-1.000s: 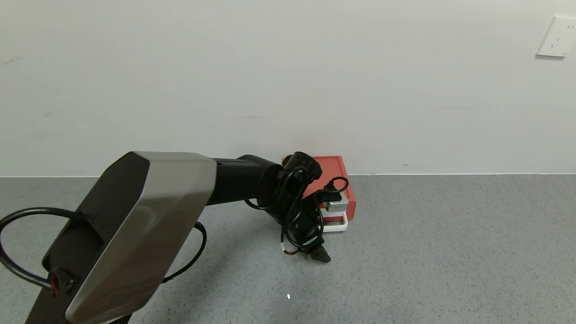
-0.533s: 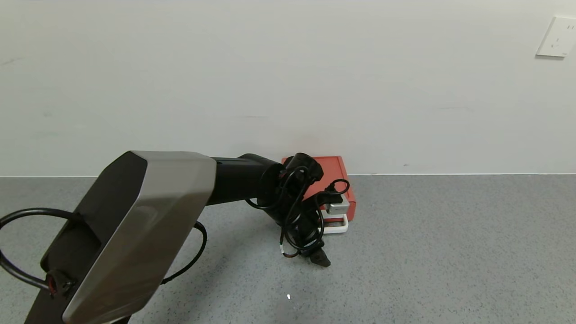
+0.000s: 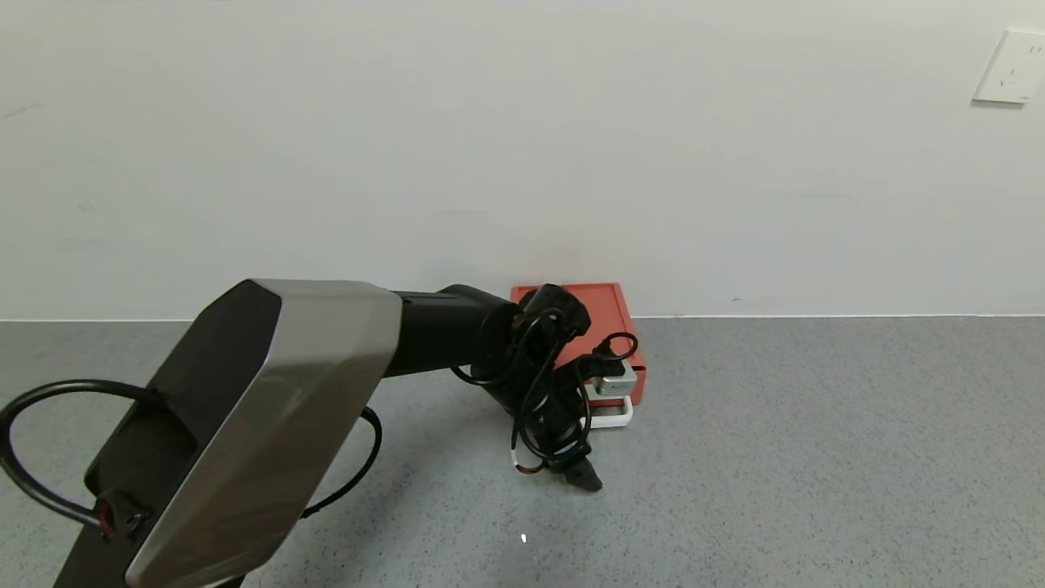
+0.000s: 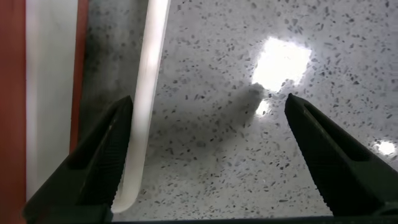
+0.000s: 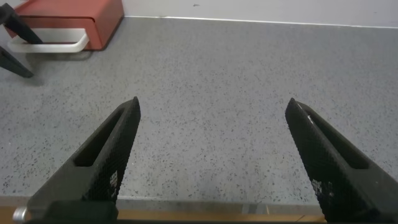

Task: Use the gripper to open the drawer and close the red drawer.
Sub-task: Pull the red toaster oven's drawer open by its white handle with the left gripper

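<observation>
Evidently the small black left gripper [image 4: 205,158], jaws spread and empty, has drawn outward the white loop handle [image 3: 612,416] fronting the nearly shut orange-red plastic drawer [image 3: 616,380]; one finger is hooked behind the handle.

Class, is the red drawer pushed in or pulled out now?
Pulled out slightly: the drawer front sits just out from the red box; the white handle projects further.

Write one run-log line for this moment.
left gripper: open, finger behind white handle | drawer: slightly open | right gripper: open, idle
</observation>
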Robot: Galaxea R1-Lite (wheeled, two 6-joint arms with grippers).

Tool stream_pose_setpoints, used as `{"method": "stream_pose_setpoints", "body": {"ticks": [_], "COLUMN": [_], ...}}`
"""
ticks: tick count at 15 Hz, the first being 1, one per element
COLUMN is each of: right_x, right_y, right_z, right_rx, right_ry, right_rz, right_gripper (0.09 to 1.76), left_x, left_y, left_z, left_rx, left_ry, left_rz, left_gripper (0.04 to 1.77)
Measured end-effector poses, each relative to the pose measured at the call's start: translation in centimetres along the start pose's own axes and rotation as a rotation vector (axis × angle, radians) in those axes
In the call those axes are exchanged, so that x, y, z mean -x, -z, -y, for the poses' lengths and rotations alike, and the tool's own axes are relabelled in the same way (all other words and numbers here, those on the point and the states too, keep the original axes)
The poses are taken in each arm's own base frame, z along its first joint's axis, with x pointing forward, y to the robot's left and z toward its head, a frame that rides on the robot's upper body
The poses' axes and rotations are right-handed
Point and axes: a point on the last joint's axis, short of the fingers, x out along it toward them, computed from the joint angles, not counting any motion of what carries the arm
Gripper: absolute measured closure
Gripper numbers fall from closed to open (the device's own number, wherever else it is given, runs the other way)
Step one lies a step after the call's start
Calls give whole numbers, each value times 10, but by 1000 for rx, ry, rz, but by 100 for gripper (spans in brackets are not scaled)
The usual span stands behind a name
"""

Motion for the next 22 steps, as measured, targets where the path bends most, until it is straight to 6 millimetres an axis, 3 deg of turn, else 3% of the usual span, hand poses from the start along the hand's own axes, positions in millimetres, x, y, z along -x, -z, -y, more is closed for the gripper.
{"method": "stream_pose_setpoints", "body": {"ticks": [11,22], "right_x": [0,0], "right_y": [0,0], "right_z": [0,0], "right_rx": [0,0], "right_ry": [0,0], "right_rz": [0,0], "right_gripper": [14,14], "left_x": [-1,-2], "left_y": [0,-2], "left_z": [18,49], "left_rx": [39,19], "left_ry": [83,144], "left_rz": [-42,-76], "left_gripper": [7,6]}}
